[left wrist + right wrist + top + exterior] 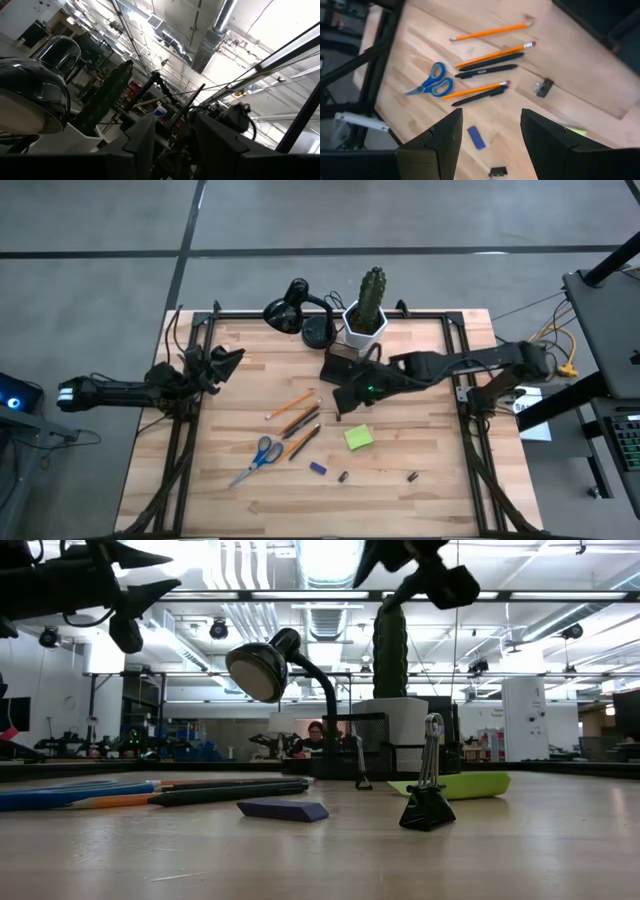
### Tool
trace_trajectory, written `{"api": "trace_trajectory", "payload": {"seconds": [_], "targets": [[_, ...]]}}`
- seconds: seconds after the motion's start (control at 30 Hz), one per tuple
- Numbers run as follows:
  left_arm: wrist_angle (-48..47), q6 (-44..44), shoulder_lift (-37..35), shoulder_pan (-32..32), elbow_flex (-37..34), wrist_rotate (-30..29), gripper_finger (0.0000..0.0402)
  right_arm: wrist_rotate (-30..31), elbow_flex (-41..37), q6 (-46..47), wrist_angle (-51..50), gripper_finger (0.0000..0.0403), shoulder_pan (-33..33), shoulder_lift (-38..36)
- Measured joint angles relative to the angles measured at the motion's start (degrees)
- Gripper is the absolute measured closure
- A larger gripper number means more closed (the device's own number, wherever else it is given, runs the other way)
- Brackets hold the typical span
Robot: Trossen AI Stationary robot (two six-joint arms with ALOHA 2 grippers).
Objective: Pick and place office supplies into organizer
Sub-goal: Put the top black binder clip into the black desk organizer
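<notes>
Orange and dark pencils and pens (297, 415) lie fanned out mid-table, with blue-handled scissors (258, 457) nearer the front. A lime-green sticky-note pad (359, 438) and a small blue block (318, 468) lie flat beside them. The dark organizer (337, 363) stands at the back, partly under my right arm. My right gripper (490, 131) hangs open above the table between the organizer and the pad. It tilts down toward the table, with nothing between its fingers. My left gripper (226, 360) waits open at the left edge, tilted upward.
A black desk lamp (290, 310) and a white pot with a cactus (366, 315) stand at the far edge. Small black binder clips lie by the pens (542, 87) and near the front (343, 476) (412, 476). Bare wood lies at the front and right.
</notes>
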Motion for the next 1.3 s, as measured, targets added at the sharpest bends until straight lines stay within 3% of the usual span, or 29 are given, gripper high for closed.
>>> {"api": "trace_trajectory", "payload": {"seconds": [0.47, 0.97, 1.3], "targets": [[-0.3, 0.0, 0.1, 0.0, -0.9, 0.8, 0.0274, 0.6, 3.2, 6.2, -0.7, 0.0216, 0.2, 13.3], [-0.3, 0.5, 0.1, 0.0, -0.9, 1.2, 0.0274, 6.5, 3.2, 9.1, -1.8, 0.0216, 0.8, 17.7], [-0.3, 0.5, 0.5, 0.0, -0.9, 1.2, 0.0274, 6.1, 3.8, 9.1, -1.5, 0.0216, 1.1, 22.8]]}}
